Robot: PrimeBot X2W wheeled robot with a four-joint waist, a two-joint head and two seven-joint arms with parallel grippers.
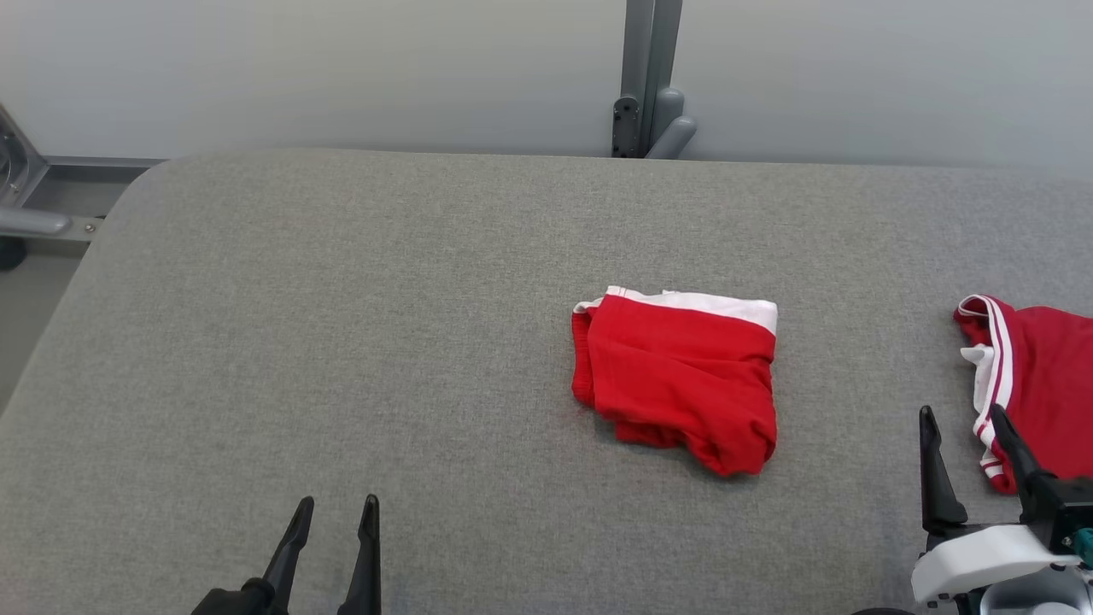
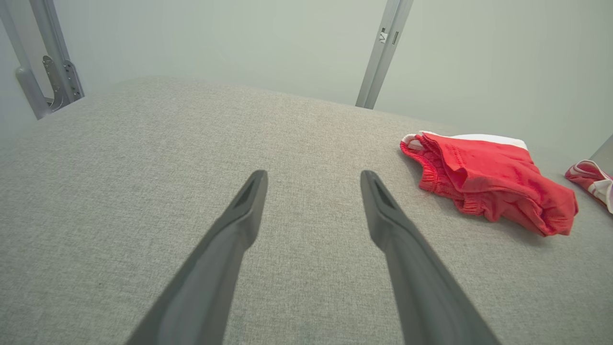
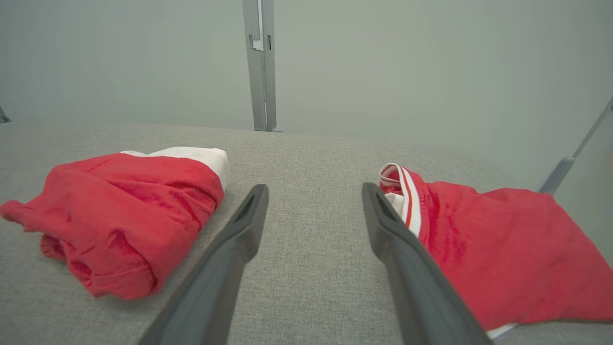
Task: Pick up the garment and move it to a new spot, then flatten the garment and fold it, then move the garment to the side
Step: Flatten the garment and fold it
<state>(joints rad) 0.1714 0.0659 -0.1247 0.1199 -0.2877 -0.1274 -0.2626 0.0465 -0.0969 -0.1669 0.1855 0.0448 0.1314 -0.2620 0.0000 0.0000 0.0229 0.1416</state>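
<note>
We see our left claw (image 1: 338, 500) spread and empty over the grey table (image 1: 341, 299) — the folded red garment (image 1: 679, 376) lies ahead and to its right. Our right claw (image 1: 961, 410), also spread, points between that garment and a second red garment (image 1: 1042, 376) just right of it.

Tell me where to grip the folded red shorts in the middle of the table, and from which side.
Probably the near right corner of the shorts, coming from the robot's right side with the right fingers. There the layers bulge up from the table, while the white band at the far edge lies flat.
</note>
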